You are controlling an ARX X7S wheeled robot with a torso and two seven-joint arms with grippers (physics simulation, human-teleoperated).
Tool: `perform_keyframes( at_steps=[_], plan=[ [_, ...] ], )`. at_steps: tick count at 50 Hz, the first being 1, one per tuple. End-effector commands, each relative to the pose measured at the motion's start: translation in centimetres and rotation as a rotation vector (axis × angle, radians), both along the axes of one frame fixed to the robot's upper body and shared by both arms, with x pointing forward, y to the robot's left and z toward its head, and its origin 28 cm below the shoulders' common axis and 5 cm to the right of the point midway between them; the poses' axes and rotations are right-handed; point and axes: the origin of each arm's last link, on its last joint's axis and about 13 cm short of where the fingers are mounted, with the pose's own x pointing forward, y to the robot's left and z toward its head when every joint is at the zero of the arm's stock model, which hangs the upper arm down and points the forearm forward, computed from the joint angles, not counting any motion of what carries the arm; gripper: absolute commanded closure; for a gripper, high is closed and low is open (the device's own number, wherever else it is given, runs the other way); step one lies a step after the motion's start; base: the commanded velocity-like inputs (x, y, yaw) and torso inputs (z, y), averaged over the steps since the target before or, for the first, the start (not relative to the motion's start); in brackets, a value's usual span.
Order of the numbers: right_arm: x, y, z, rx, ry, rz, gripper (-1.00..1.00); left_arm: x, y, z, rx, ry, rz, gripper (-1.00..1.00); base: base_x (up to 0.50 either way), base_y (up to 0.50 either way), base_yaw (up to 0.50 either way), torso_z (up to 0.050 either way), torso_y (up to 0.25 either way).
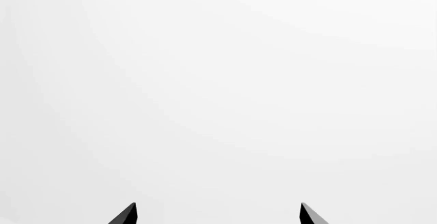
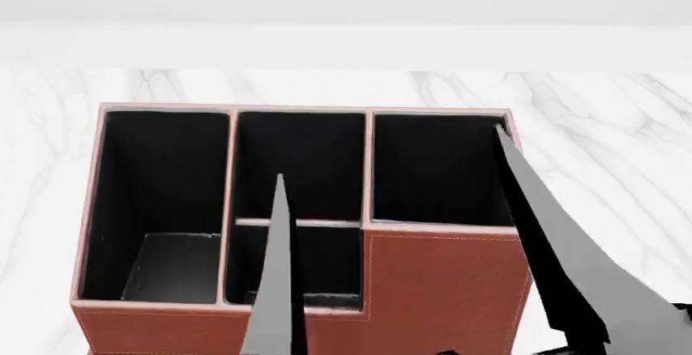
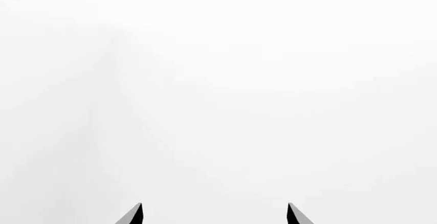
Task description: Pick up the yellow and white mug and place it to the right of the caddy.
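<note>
Closest to the lens, two dark grey pointed blades (image 2: 277, 282), poking up from the bottom edge of the head view, one across the middle compartments of the caddy (image 2: 443, 290), the other slanting over its right wall. Probably robot finger parts, but can't pin them to either arm. Behind them, big reddish-brown box sitting square on the white marble table (image 2: 605, 128), black-lined pockets all open to the top and looking empty as far as visible. No sign of the yellow and white mug in any of the three views, so honestly can't give a location for it; maybe hidden behind the box or off frame, pure guess. Left gripper (image 1: 218, 215) spread wide, tips far apart, nothing between them, staring at blank white. Same story for the right gripper (image 3: 215, 215): wide, holding nothing, blank white ahead. Reads like the very start, arms raised and parked out of the way, jaws pre-opened ready for a grab. Judging by that, zero progress on the move. Next up, probably need to tilt the head or back off to find the mug first, then keep the marble patch right of the box in mind as the drop spot.
</note>
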Motion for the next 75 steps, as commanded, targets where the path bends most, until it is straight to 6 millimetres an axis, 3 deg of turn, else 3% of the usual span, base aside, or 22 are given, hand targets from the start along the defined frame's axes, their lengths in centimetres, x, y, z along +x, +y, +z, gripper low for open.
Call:
perform_keyframes(
  at_steps=[1, 13, 26, 59, 75],
  plan=[
    [-0.6, 2.9, -1.5, -0.075, 0.067, 0.128, -1.0, 0.0, 0.0, 0.0, -0.002, -0.001, 0.0, -1.0, 0.0, 0.0, 0.0, 0.0, 0.0],
    [-2.6, 5.5, -3.4, -0.15, 0.211, 0.288, -1.0, -0.2, 0.1, 0.1, -0.004, -0.004, 0.0, -1.0, 0.0, 0.0, 0.0, 0.0, 0.0],
    [-3.8, 6.4, -4.2, -0.158, 0.277, 0.352, -1.0, -0.3, 0.1, 0.1, -0.005, -0.006, 0.001, -1.0, 0.0, 0.0, 0.0, 0.0, 0.0],
    [-2.0, 8.0, -7.9, -0.141, 0.467, 0.411, -1.0, -0.4, 0.1, 0.2, -0.007, -0.006, -0.004, -1.0, 0.0, 0.0, 0.0, 0.0, 0.0],
    [-3.3, 9.6, -10.5, -0.207, 0.543, 0.507, -1.0, -0.3, 0.1, 0.2, -0.009, -0.004, -0.006, -1.0, 0.0, 0.0, 0.0, 0.0, 0.0]
  ],
)
